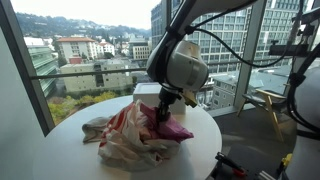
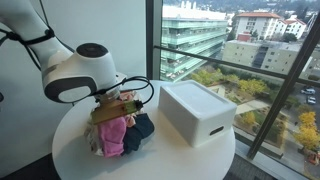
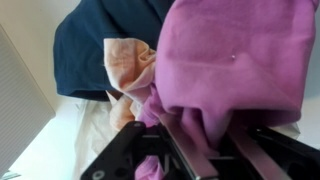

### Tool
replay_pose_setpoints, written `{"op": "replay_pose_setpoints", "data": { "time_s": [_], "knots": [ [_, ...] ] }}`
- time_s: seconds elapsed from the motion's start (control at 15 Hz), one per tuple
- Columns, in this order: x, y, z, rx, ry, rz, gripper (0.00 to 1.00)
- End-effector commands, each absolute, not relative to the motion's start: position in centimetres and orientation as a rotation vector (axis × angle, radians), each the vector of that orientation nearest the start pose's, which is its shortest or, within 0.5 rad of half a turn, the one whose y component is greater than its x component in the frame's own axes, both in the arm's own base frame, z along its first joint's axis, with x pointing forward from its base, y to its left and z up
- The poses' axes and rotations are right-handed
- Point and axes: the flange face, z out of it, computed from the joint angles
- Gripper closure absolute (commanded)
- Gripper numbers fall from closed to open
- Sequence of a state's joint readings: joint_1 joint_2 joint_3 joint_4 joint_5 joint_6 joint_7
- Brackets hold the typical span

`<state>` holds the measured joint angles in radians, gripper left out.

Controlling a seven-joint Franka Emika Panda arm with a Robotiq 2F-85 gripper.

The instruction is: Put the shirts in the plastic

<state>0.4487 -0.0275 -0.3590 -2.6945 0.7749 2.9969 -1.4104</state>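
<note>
A purple-pink shirt [image 3: 240,50] fills the wrist view, and a fold of it hangs between my gripper's [image 3: 200,140] two fingers, which are shut on it. A navy shirt [image 3: 95,40] lies beside it, with crumpled pale plastic [image 3: 130,65] at its edge. In both exterior views my gripper [image 1: 163,100] [image 2: 115,108] is down on the pile of clothes on the round white table [image 1: 70,130] [image 2: 80,140]. The purple-pink shirt [image 1: 176,128] [image 2: 112,136] and navy shirt [image 2: 141,129] lie heaped there. The translucent plastic bag [image 1: 125,142], white with red marks, lies crumpled next to them.
A white rectangular box [image 2: 200,110] [image 1: 148,92] stands on the table beside the pile, on the window side. Floor-to-ceiling windows [image 2: 250,50] are close behind the table. A white wall [image 2: 60,25] is on the other side.
</note>
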Motion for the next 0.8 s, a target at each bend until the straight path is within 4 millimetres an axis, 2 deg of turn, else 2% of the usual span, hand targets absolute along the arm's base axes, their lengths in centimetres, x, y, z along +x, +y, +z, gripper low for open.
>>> {"op": "replay_pose_setpoints", "data": {
  "time_s": [0.0, 0.4, 0.6, 0.73],
  "knots": [
    [44.9, -0.8, 25.3, -2.914, -1.176, -0.605, 0.95],
    [47.8, 1.2, 25.3, -2.884, -1.233, -0.637, 0.95],
    [48.4, 3.0, 26.7, -2.785, -1.167, -0.696, 0.95],
    [48.2, 4.1, 28.0, -2.734, -1.186, -0.764, 0.95]
  ]
}}
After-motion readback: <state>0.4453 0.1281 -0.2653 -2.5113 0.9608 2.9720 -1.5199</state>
